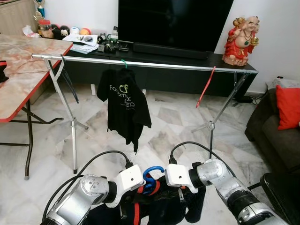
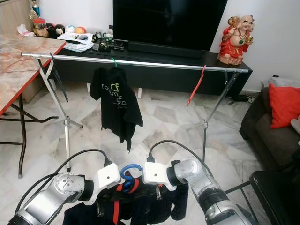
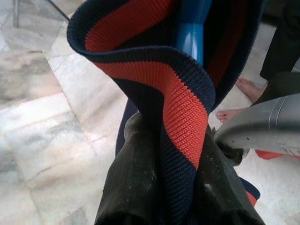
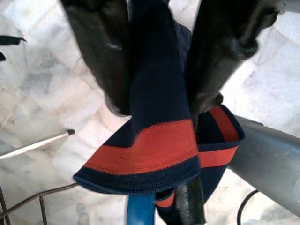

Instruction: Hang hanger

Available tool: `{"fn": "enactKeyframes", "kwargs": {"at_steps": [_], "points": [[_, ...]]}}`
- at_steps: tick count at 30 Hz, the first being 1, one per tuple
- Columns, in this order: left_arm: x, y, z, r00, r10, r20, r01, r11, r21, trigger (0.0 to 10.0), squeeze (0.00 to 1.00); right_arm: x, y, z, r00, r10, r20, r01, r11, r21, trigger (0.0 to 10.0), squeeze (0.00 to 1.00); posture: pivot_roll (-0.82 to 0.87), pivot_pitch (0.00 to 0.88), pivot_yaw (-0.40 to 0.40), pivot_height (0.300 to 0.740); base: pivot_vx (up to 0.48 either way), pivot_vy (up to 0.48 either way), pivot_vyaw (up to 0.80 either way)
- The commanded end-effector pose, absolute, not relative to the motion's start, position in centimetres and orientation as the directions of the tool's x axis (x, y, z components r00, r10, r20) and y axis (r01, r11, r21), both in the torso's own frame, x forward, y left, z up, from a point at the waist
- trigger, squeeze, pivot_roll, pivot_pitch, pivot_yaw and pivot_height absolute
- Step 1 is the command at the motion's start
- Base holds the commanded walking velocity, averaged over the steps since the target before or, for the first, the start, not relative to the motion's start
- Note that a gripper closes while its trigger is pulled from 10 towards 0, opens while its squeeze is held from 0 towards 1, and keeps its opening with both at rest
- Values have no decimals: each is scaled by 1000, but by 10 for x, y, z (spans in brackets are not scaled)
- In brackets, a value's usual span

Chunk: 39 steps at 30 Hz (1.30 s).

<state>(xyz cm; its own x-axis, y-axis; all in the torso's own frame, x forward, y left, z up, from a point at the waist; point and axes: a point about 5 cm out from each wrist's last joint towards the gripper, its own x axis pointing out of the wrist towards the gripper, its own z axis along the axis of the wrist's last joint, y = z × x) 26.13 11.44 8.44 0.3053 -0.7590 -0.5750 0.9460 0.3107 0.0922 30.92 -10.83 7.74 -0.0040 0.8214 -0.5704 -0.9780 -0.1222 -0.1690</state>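
Note:
A blue hanger (image 1: pixel 152 176) carrying a navy garment (image 1: pixel 164 208) with a red-striped collar (image 3: pixel 178 89) is held low in front of me, between both wrists. My left gripper (image 3: pixel 176 197) is shut on the collar's ribbed fabric. From the other side, my right gripper (image 4: pixel 159 56) is shut on the same collar, with the blue hanger neck (image 4: pixel 139 208) just past its fingers. Ahead stands a silver clothes rail (image 1: pixel 164 64). On it hang a black T-shirt (image 1: pixel 124 105) on a green hanger (image 1: pixel 123 62) and an empty red hanger (image 1: pixel 205 87).
A marble-topped folding table (image 1: pixel 23 61) stands at the left, and a dark sofa with a red cushion (image 1: pixel 287 105) at the right. Behind the rail is a black TV console (image 1: pixel 187 56) with a red statue (image 1: pixel 241 40). A person's bare feet (image 3: pixel 243 89) are close by.

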Motion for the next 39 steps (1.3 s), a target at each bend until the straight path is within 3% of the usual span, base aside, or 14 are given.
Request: {"fn": "enactKeyframes", "kwargs": {"at_steps": [1,17,25,26,27,28,29,31,33,34,36,37,38,39], "points": [[265,118,89,325,-754,-570,940,325,106,0,0,306,-109,76,-26,819,-573,-978,-140,-156,10000,1000,220,0,-71,740,0,0,0],[263,126,82,279,-731,-622,955,280,99,0,0,309,-122,87,-15,790,-613,-964,-174,-200,10000,1000,181,0,6,740,0,0,0],[268,130,77,336,-700,-630,937,318,146,0,0,315,-134,99,55,774,-630,-949,-155,-273,10000,980,166,0,12,740,0,0,0],[270,133,75,365,-688,-627,926,337,169,0,0,318,-137,102,91,775,-625,-945,-130,-299,10000,106,163,0,13,740,0,0,0],[272,137,73,390,-670,-632,915,357,186,0,0,322,-143,108,147,773,-617,-939,-87,-333,10000,0,158,0,17,740,0,0,0],[273,139,71,403,-657,-637,909,368,196,0,0,325,-147,111,184,771,-610,-934,-57,-353,10000,0,156,0,18,740,0,0,0],[275,145,67,446,-630,-635,887,406,220,0,0,331,-159,120,273,761,-588,-917,21,-399,10000,0,150,0,20,740,0,0,0],[275,147,66,458,-624,-633,880,418,224,0,0,333,-163,124,307,757,-576,-909,54,-414,10000,0,149,0,20,740,0,0,0],[277,150,64,484,-603,-635,866,437,245,0,0,338,-173,132,395,747,-535,-882,144,-449,10000,0,145,0,22,740,0,0,0],[278,153,62,518,-582,-627,844,468,262,0,0,342,-186,137,507,713,-484,-833,260,-489,10000,0,142,0,24,740,0,0,0],[279,155,61,540,-569,-621,829,489,272,0,0,344,-190,138,552,697,-457,-808,315,-497,10000,0,140,0,27,740,0,0,0],[281,157,60,567,-553,-610,808,518,281,0,0,345,-196,139,604,679,-417,-779,392,-490,10000,0,138,0,28,740,0,0,0],[285,162,59,634,-504,-587,752,578,316,0,0,348,-208,133,716,608,-344,-693,555,-461,10000,0,134,0,32,740,0,0,0],[287,164,58,662,-477,-578,726,600,337,1843,0,347,-213,128,760,561,-327,-648,619,-444,10000,0,134,0,33,740,0,0,0]]}}
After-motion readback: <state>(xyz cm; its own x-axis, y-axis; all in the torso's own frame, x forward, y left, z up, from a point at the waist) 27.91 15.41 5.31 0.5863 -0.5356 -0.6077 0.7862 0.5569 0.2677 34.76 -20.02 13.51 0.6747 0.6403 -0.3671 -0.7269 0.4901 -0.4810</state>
